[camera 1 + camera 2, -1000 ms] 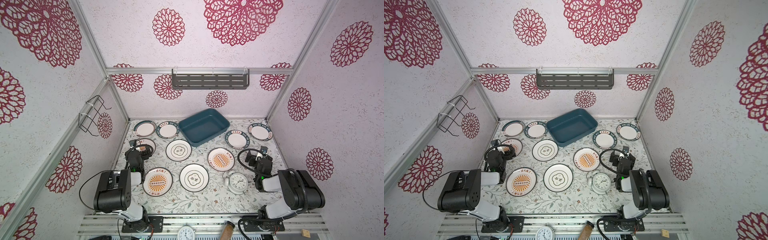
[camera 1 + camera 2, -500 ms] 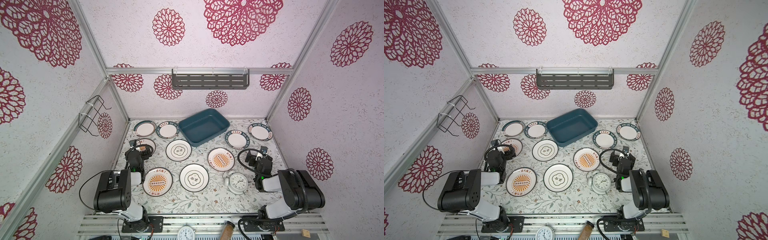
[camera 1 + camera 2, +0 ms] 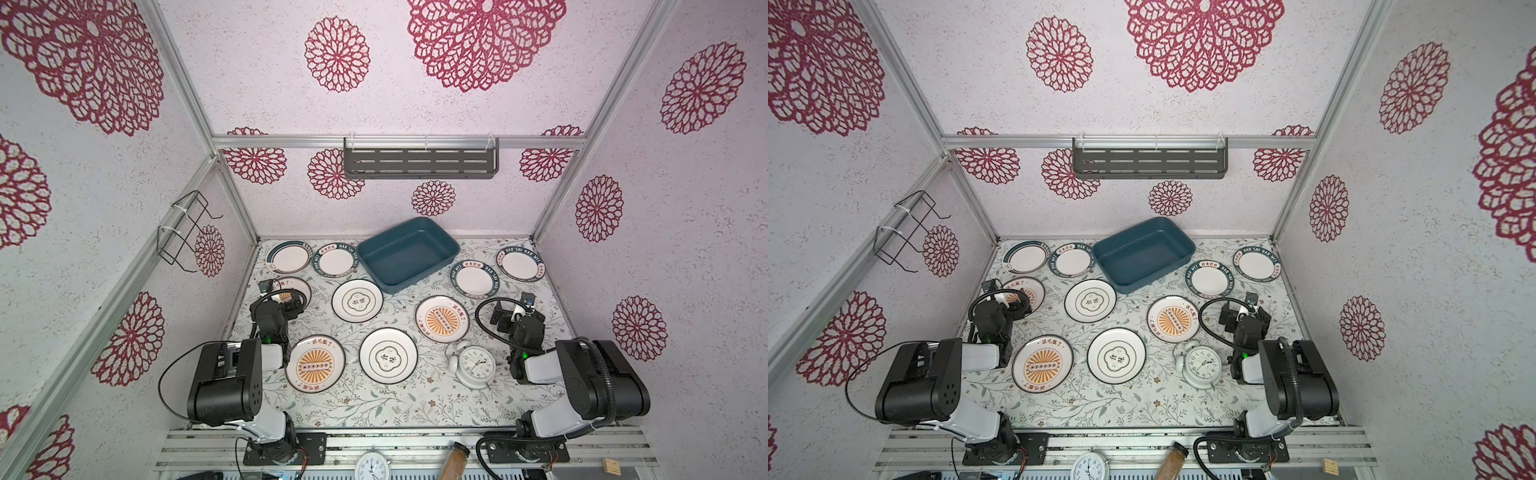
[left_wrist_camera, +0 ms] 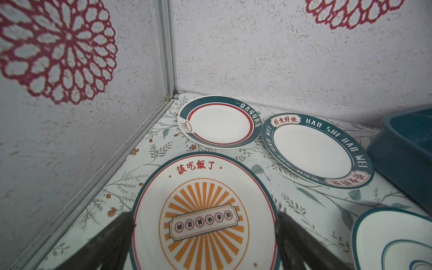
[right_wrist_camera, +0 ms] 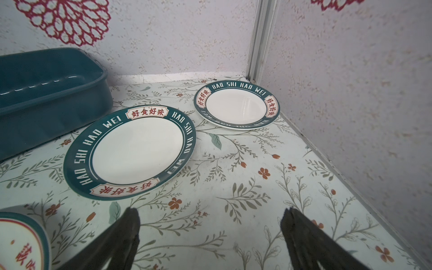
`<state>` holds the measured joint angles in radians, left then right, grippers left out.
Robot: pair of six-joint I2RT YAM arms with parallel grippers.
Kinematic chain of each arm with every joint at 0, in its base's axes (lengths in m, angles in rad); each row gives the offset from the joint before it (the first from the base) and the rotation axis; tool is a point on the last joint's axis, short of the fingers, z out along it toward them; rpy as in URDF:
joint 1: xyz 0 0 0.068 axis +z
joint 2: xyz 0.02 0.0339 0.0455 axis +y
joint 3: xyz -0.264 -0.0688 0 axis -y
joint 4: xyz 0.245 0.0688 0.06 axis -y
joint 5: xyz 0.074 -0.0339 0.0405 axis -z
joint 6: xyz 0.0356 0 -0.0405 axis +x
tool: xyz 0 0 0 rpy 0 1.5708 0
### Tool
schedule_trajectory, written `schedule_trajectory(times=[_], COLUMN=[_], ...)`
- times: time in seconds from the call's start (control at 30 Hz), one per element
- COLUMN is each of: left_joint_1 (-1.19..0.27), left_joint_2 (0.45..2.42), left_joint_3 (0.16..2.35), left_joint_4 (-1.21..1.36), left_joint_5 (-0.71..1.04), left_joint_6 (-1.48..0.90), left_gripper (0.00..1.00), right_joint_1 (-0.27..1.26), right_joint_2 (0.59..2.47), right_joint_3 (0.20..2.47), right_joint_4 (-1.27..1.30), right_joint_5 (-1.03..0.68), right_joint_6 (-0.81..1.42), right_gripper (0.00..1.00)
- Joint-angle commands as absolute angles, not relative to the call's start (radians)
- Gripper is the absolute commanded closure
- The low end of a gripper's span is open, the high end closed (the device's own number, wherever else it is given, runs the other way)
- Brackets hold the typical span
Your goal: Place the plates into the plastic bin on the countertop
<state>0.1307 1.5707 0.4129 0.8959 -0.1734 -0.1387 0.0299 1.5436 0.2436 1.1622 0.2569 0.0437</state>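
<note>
Several white plates lie flat on the leafy countertop [image 3: 415, 399]. The empty teal plastic bin [image 3: 405, 259] sits at the back centre, also seen in a top view [image 3: 1142, 257]. My left gripper [image 4: 205, 218] is open, its fingers straddling an orange sunburst plate [image 4: 203, 198] by the left wall [image 3: 291, 291] without touching it. Two teal-rimmed plates [image 4: 219, 121] [image 4: 313, 152] lie beyond it. My right gripper [image 5: 210, 211] hangs open over bare countertop, nothing between its fingers. A teal-rimmed plate [image 5: 133, 152] lies just ahead of it, another [image 5: 236, 105] in the far corner.
A white alarm clock [image 3: 473, 365] stands on the countertop beside the right arm. More plates lie mid-table: quatrefoil ones [image 3: 357, 300] [image 3: 388, 355] and sunburst ones [image 3: 441, 319] [image 3: 315, 364]. A grey shelf [image 3: 419, 162] hangs on the back wall and a wire rack [image 3: 185, 232] on the left wall.
</note>
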Motion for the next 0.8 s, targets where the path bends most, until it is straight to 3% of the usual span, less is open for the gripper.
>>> schedule_trajectory(times=[0.0,0.2,0.33,0.53,0.67,0.77], left_joint_1=[0.127,0.127,0.127,0.094,0.012,-0.056], left_joint_2=[1.562,1.562,1.552,1.356,1.268,1.234], left_joint_3=[0.421,0.421,0.421,0.672,0.852,0.939], left_joint_4=[0.899,0.897,0.895,0.333,0.053,-0.078], left_joint_5=[-0.175,-0.174,-0.166,-0.14,-0.141,-0.042], left_joint_6=[-0.126,-0.126,-0.121,-0.136,-0.309,-0.484], left_gripper=[0.03,0.03,0.03,0.03,0.03,0.03], right_joint_1=[0.034,0.034,0.036,0.038,0.054,0.1], right_joint_2=[1.537,1.524,1.378,1.166,1.094,1.055], right_joint_3=[0.255,0.257,0.33,0.512,0.631,0.694], right_joint_4=[1.2,1.189,0.935,0.511,0.285,0.172], right_joint_5=[0.254,0.251,0.247,0.171,0.064,-0.015], right_joint_6=[0.032,0.027,0.023,0.132,0.32,0.455], right_gripper=[0.01,0.01,0.01,0.01,0.01,0.01])
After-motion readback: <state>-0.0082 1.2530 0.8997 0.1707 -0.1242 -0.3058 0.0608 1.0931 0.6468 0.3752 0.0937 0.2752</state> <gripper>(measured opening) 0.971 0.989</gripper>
